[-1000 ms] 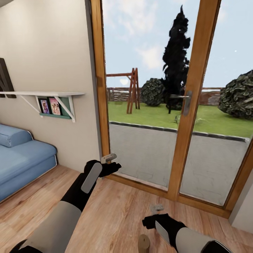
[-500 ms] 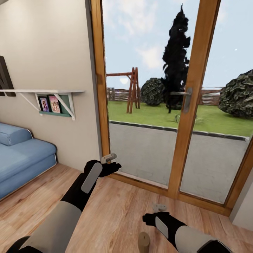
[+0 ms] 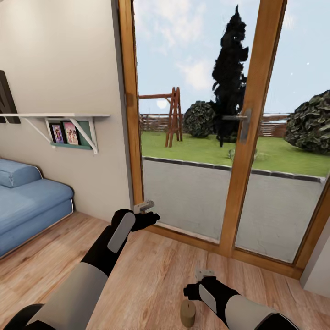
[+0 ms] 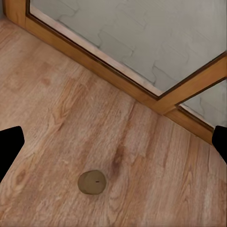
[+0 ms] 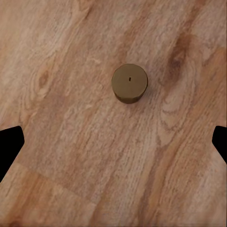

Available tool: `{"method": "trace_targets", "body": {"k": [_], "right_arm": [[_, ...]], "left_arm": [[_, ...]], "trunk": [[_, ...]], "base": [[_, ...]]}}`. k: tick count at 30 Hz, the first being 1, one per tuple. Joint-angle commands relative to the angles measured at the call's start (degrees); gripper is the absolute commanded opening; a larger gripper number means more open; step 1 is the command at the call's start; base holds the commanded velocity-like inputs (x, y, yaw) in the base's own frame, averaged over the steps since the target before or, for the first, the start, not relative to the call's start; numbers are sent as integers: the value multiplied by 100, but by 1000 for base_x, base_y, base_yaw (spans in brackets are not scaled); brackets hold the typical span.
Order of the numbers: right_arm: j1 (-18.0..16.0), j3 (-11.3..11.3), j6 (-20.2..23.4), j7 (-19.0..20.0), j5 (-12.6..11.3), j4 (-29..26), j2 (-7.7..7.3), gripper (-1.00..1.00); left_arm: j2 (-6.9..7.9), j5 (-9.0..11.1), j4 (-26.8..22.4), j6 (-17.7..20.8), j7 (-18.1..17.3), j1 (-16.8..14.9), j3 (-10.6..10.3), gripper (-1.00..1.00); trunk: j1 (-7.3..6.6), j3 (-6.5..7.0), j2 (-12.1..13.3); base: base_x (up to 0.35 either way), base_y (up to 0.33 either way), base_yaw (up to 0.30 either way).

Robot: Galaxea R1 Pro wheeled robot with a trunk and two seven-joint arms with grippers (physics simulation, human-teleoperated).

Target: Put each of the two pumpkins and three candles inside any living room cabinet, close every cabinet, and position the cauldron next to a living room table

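A tan candle [image 3: 187, 313] stands upright on the wooden floor [image 3: 151, 275], just beside the right end effector [image 3: 204, 275], nothing touching it. In the right wrist view the candle [image 5: 129, 83] lies ahead between widely parted black fingertips [image 5: 9, 146], clear floor around it. The left end effector [image 3: 144, 206] hangs higher, near the wooden-framed glass door [image 3: 250, 137]; its wrist view also shows its fingertips [image 4: 9, 146] spread apart, with the candle [image 4: 91, 182] on the floor. A blue sofa [image 3: 32, 206] and a wall shelf [image 3: 59, 117] holding photos sit off to the left. Compared with a second ago, the right end effector has drawn slightly closer to the candle, and the camera has tipped a little.
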Motion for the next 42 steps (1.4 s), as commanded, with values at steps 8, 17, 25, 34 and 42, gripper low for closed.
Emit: {"method": "trace_targets", "body": {"k": [8, 17, 25, 34, 42], "right_arm": [[-2, 44, 36, 8, -71, -15, -2, 100], [5, 51, 0, 17, -73, -16, 7, 100], [6, 52, -2, 19, -69, -16, 7, 100], [6, 50, -2, 20, -68, -14, 7, 100], [6, 45, 34, 24, -68, -10, 7, 100]], "left_arm": [[-6, 60, -6, 3, 52, -4, -54, 100], [-51, 60, -10, 3, 50, -4, -63, 100], [-36, 61, -1060, 260, 34, 8, -61, 100], [56, 62, -1145, 780, 28, -9, -5, 100], [34, 193, 151, 802, -48, -623, 48, 100]], "trunk": [[176, -150, -325], [373, -312, -686], [549, -456, -1007], [747, -617, -1368], [922, -761, -1689]], "base": [[0, 0, 0], [0, 0, 0], [0, 0, 0], [0, 0, 0], [0, 0, 0]]}}
